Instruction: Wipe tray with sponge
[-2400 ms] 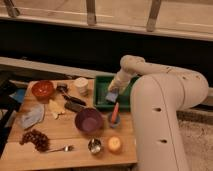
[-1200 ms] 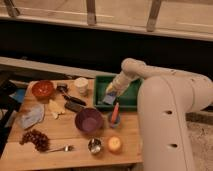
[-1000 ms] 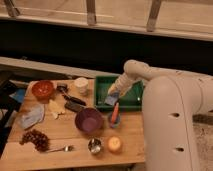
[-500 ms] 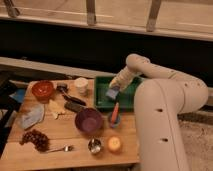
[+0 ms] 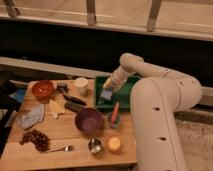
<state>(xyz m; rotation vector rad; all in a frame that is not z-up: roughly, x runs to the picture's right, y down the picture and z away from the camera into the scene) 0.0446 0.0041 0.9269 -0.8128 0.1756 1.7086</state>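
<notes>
The sponge (image 5: 105,94) appears as a small bluish pad at the left end of the green tray (image 5: 126,95), pressed under the gripper (image 5: 107,90), though its outline is too blurred to be sure of. Judged as a sponge, it is light, soft and compressible, so it will deform under pressure and is best pinched across its short sides, low enough not to fold. The gripper sits over the tray's left part, reached down from the arm (image 5: 131,64); whether it actually clamps the sponge I cannot tell. The tray lies at the back right of the wooden table (image 5: 60,145). Just beside the tray's left wall stands a white cup (image 5: 80,84); near its front edge are a small cup with an orange tool (image 5: 115,116) and a purple bowl (image 5: 89,120), which a wide stroke could knock.
</notes>
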